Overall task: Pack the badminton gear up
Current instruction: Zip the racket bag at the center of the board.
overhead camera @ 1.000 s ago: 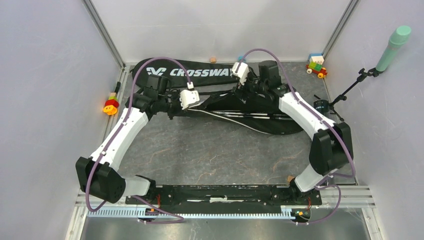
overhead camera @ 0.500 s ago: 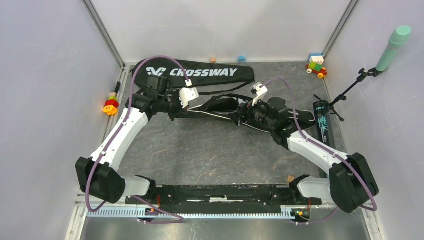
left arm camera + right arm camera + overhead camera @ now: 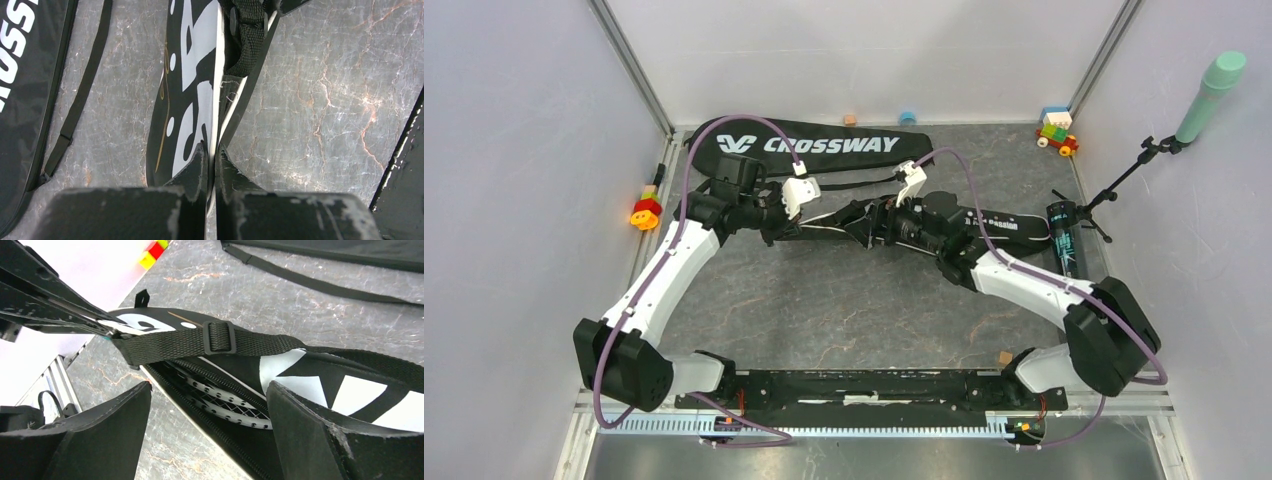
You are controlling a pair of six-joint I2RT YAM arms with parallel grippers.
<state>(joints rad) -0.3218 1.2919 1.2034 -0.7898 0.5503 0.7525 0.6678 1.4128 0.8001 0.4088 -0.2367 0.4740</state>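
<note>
- The left gripper (image 3: 211, 150) is pressed together on the white-piped edge of the open racket bag (image 3: 185, 90); the rim is pinched between both fingers (image 3: 195, 167).
- In the top view the left gripper (image 3: 807, 218) is seen at the left tip of that bag, left of the worktop's middle.
- The right gripper (image 3: 209, 387) is held wide apart, with one finger (image 3: 110, 430) on either side of the bag's mouth. Nothing is gripped between them, and whether the bag is touched cannot be told.
- A webbing strap (image 3: 220, 337) with a buckle is stretched across the bag just beyond those fingers.
- Below the strap the zip is parted, and the stringed head of a racket (image 3: 225, 402) is seen lying inside the open racket bag (image 3: 310, 375).
- From above, the right gripper (image 3: 872, 218) is placed just right of the left one, over the same bag (image 3: 999, 222), which is laid across the middle of the worktop (image 3: 844, 300) towards its right edge.
- The CROSSWAY bag (image 3: 814, 145) is laid flat along the far edge; what it holds cannot be seen.
- A black tube (image 3: 1065, 240) is set near the right edge, beside the foot of the stand of a mint-green microphone (image 3: 1214, 85).
- Toy blocks (image 3: 1056, 130) are gathered in the far right corner.
</note>
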